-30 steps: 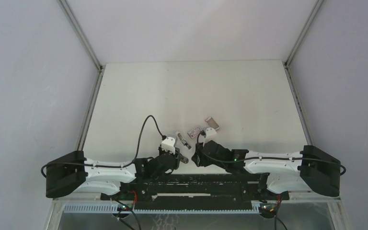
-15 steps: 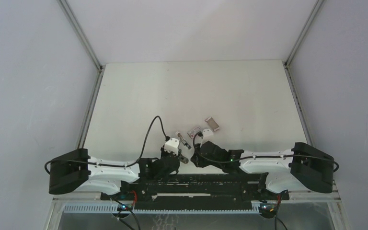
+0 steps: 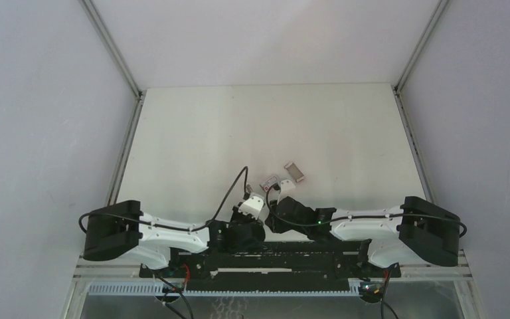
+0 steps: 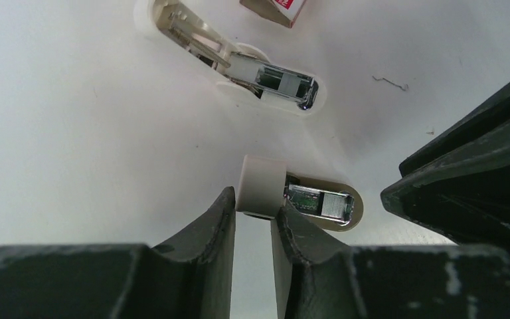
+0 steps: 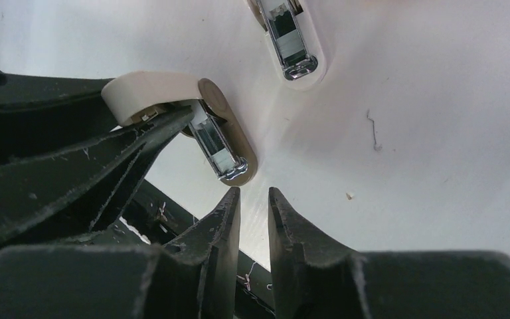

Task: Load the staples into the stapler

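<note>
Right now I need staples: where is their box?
Top view: the staples box lies on the table, near side, just beyond the right arm and left of a grey tray.

Bright, even overhead light washes the white desk (image 3: 272,126) almost to blown-out in both wrist views, shadows lie soft and grey beside the stapler (image 4: 322,205), its chrome catches small glints, and the dark left end effector (image 4: 254,205) looms underlit yet sharp.
</note>
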Action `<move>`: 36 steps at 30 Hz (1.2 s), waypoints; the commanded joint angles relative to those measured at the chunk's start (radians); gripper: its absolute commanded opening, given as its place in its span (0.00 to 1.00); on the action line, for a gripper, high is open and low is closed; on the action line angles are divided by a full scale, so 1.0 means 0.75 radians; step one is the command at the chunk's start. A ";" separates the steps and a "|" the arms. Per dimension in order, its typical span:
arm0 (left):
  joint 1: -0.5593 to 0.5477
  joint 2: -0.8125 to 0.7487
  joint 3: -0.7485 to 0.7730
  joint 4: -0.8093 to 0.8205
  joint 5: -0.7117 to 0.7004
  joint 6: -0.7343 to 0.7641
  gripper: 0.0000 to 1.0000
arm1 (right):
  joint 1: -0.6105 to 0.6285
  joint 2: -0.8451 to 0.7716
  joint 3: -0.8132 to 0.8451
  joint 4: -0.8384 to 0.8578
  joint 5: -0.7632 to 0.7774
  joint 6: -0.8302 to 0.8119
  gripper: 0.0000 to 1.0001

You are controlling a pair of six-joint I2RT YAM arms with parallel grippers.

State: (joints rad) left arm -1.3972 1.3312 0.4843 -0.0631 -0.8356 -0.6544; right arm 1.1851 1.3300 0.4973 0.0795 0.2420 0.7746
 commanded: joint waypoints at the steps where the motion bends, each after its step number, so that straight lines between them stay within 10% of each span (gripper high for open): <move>1: -0.054 0.087 0.135 -0.101 -0.108 0.024 0.27 | 0.009 -0.011 -0.016 0.063 0.022 0.018 0.20; 14: -0.135 0.309 0.311 -0.272 -0.167 0.023 0.26 | -0.021 -0.128 -0.086 0.011 0.086 0.045 0.21; 36: -0.137 0.098 0.246 -0.079 0.132 0.219 0.67 | -0.172 -0.394 -0.187 -0.107 0.068 -0.012 0.27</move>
State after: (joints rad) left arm -1.4929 1.5017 0.6846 -0.1810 -0.8120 -0.5255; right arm 1.0763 1.0679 0.3553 -0.0010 0.2958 0.7921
